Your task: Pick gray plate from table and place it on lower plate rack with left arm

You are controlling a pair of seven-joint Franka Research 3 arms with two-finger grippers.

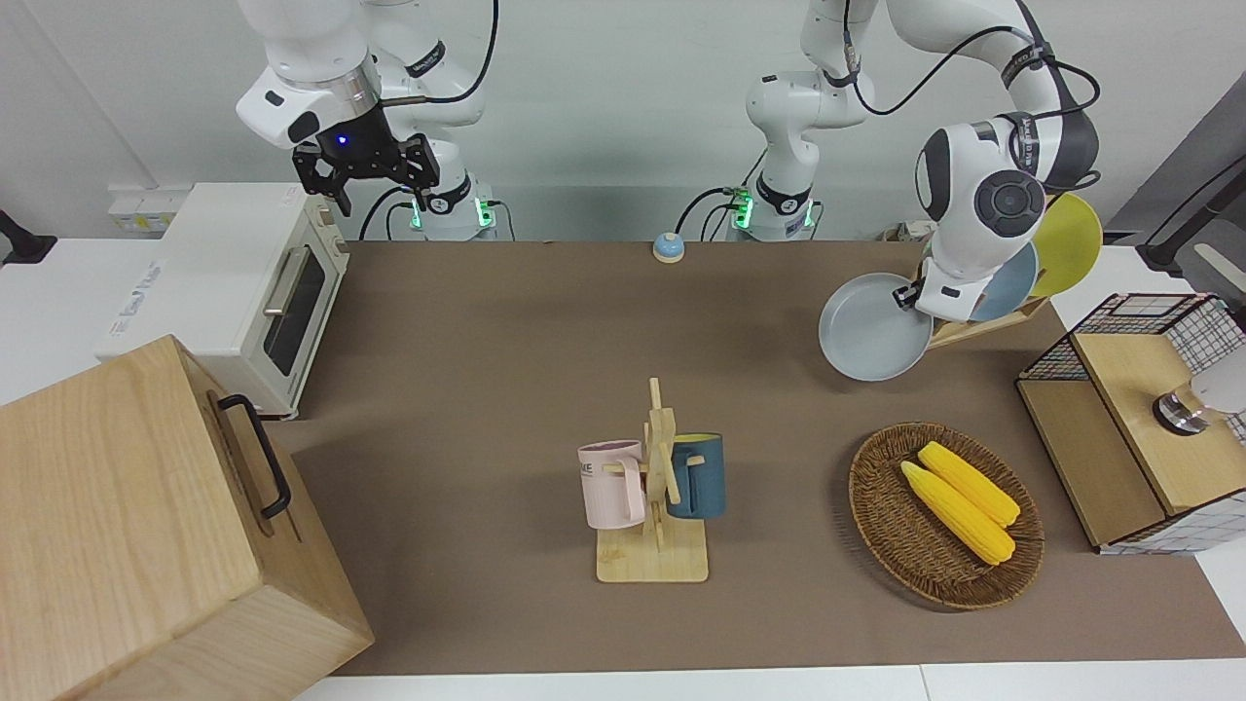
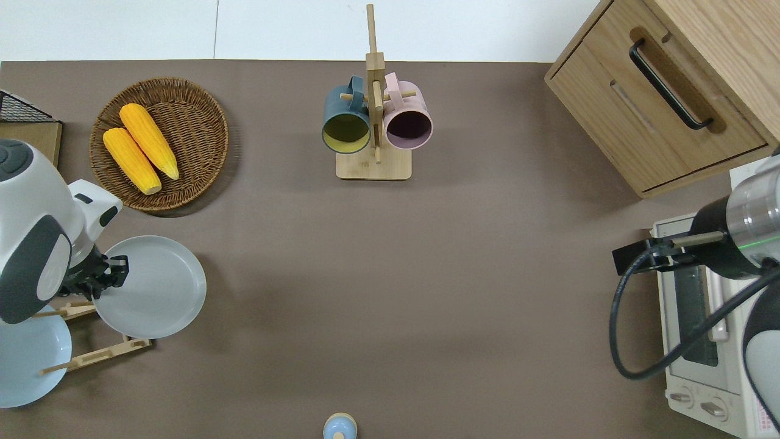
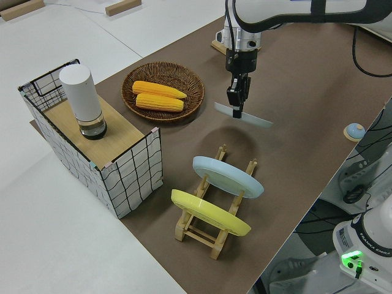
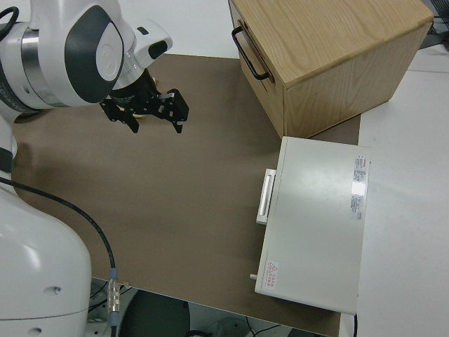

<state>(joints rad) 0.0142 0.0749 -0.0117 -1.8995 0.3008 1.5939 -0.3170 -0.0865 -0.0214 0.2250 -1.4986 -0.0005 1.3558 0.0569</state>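
Overhead: left gripper (image 2: 113, 275) grips gray plate (image 2: 152, 288) rim, airborne over rack (image 2: 91, 356).

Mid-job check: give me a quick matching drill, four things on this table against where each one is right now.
Things:
1. gray plate
2. blue plate
3. corn cobs
4. pink mug

Places:
A. in the wicker basket
B. hung on the mug stand
C. held by the left gripper off the table
D. slotted in the plate rack

Pairs: 1-C, 2-D, 3-A, 4-B

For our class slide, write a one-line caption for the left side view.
Left tool lifts gray plate above the table, near the lower plate rack.
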